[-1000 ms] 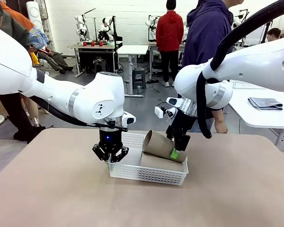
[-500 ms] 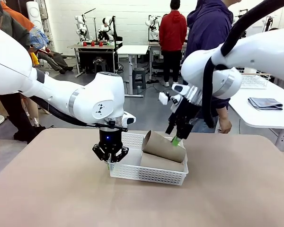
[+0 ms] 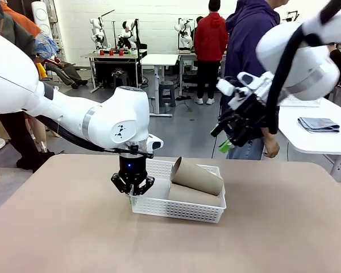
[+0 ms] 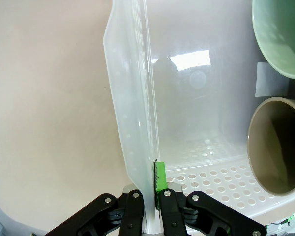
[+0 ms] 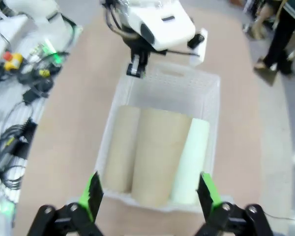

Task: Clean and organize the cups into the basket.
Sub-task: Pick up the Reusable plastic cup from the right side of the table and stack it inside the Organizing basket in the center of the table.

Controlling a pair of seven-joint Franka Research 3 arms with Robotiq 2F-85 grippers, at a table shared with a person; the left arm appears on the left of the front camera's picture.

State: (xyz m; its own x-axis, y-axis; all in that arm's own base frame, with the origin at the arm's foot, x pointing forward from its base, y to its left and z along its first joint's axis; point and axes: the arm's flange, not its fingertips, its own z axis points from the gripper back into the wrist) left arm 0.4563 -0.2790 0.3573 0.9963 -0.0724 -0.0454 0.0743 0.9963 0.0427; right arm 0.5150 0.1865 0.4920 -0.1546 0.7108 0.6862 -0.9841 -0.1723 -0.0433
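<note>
Already the cups (image 3: 196,175) lie lengthwise across the basket (image 3: 159,206); the left hand (image 3: 132,190) stays clenched on its left rim, nearer than the released right hand (image 3: 226,136) above.

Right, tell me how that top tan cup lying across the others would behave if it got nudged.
The top cup probably rolls easily: it is round, lying on its side, and rests tilted on another cup. The basket wall would likely stop it. It looks stiff and hollow, so probably light.
</note>
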